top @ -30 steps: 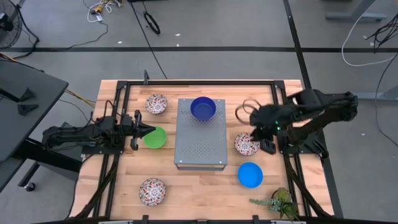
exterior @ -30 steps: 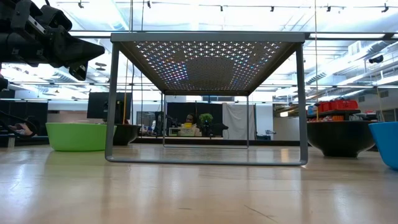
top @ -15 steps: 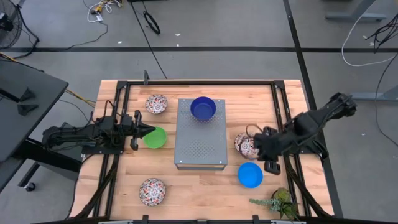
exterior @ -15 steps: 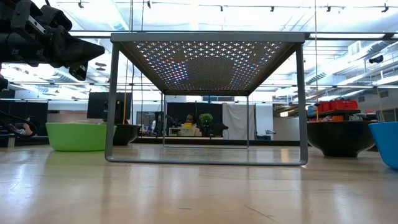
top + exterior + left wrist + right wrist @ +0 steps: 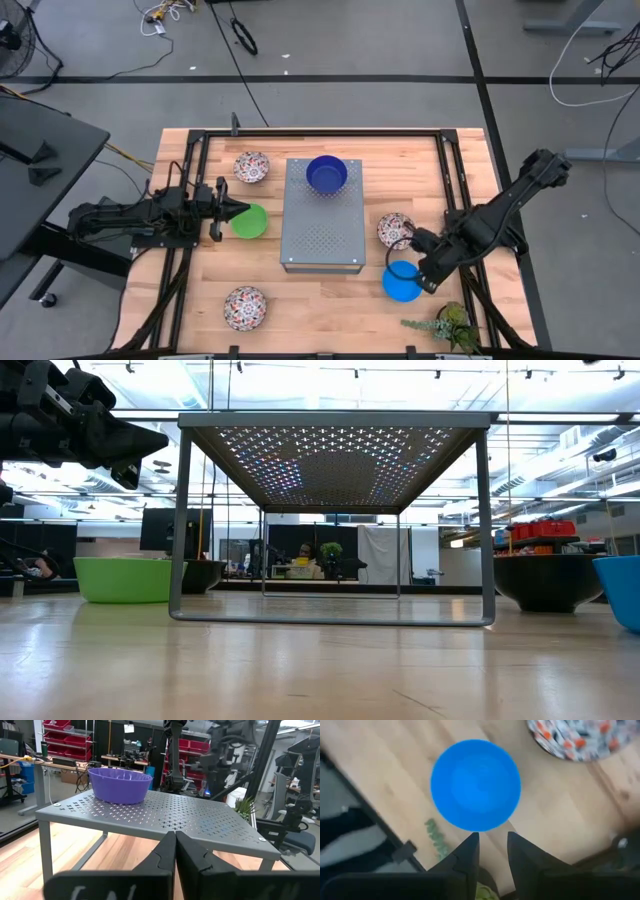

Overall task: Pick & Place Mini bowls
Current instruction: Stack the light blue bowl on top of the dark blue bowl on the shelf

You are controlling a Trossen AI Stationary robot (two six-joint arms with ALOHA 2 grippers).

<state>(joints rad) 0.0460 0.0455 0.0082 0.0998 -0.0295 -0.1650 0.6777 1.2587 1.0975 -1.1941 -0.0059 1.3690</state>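
**Ana:** High view first: the wooden worktop [image 5: 330,310] carries the grey perforated box [image 5: 322,225] in the middle, and the right claw [image 5: 421,277] hangs over the bright blue bowl [image 5: 401,282] at about five o'clock of the box. What is the step, do you think?

**Ben:** Picking up that blue bowl, I'd judge. In the right wrist view the claw's fingers [image 5: 470,851] stand part-open and empty, with the bowl's near rim just ahead of them. To do it well, one finger should go inside the rim and one outside, coming straight down and closing on the wall rather than pushing the bowl across the wood.

**Ana:** Anything to avoid?

**Ben:** The floral bowl [image 5: 396,231] sits near, at three o'clock of the box, and a small green plant [image 5: 447,322] sits near the worktop's edge, at five o'clock of the blue bowl. Lift clear before swinging.

**Ana:** And the left claw [image 5: 232,211]?

**Ben:** Closed on nothing, waiting at the green bowl [image 5: 250,221], nine o'clock of the box.

**Ana:** Counts, big to small?

**Ben:** One worktop, one box, two arms. Six bowls: three floral, the others at eleven [image 5: 251,167] and seven o'clock [image 5: 245,307]; one navy bowl [image 5: 326,174] on the box top; one blue; one green. One plant.
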